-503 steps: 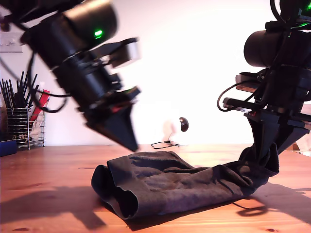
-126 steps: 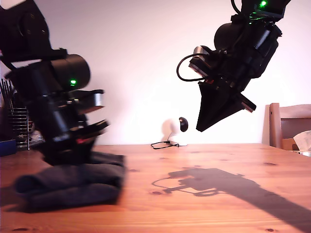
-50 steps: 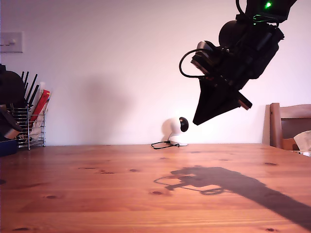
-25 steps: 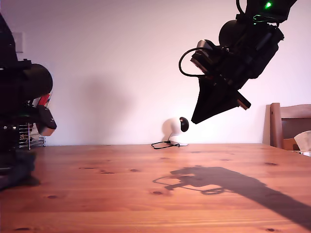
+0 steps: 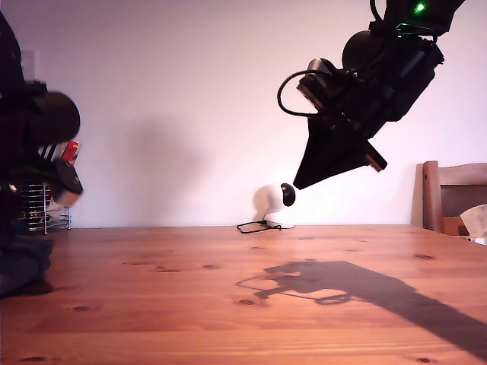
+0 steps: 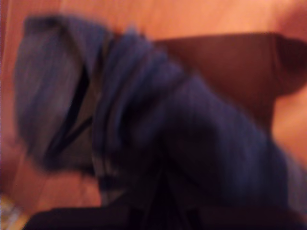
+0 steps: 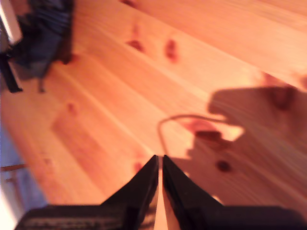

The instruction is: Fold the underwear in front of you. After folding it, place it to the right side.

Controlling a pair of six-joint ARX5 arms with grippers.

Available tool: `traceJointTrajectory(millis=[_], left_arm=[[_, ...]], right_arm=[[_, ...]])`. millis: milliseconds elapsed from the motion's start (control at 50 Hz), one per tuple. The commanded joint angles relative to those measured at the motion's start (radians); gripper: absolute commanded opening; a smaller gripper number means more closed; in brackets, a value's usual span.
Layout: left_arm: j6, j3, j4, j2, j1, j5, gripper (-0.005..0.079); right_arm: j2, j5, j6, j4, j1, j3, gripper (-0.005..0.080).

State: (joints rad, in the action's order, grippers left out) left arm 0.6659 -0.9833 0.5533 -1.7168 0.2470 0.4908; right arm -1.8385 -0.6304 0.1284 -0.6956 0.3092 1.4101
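**Underwear bundled at the table's edge, placing step nearly done**

Underwear (image 6: 144,129) lies as a dark, bunched bundle on the wooden table (image 5: 251,304), right under my first gripper (image 6: 158,211). The first wrist view is blurred, so I cannot tell whether those jaws pinch the cloth or hang free above it. In the exterior view only a dark corner of the bundle (image 5: 19,270) shows at that view's far left, beneath the arm there.

My second gripper (image 7: 159,191) hangs high above the table with its tips pressed together and nothing between them; bare wood lies below it, and the bundle sits well apart, far ahead of it.

Judging by how things lie, the fold looks made and the setting-aside is the step in hand. The next move likely calls for letting go cleanly, if held, and lifting straight up so the folds do not drag open.

A wire rack (image 5: 38,205) stands near, behind the bundle. The table's middle lies open for a retreat.
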Motion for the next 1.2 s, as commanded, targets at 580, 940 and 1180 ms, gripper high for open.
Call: traceJointTrajectory(millis=[580, 940, 1180], left_arm=[[-0.360, -0.010, -0.023, 0.394, 0.027, -0.419, -0.0024], [-0.433, -0.006, -0.185, 0.427, 0.019, -0.690, -0.0024], [-0.423, 0.009, -0.217, 0.454, -0.042, -0.790, -0.0024]], right_arm=[[0.013, 0.057, 0.000, 0.143, 0.005, 0.013, -0.0013], [0.092, 0.304, 0.005, 0.325, 0.067, -0.019, -0.0013], [0.244, 0.437, -0.001, 0.452, 0.090, -0.193, -0.0013]])
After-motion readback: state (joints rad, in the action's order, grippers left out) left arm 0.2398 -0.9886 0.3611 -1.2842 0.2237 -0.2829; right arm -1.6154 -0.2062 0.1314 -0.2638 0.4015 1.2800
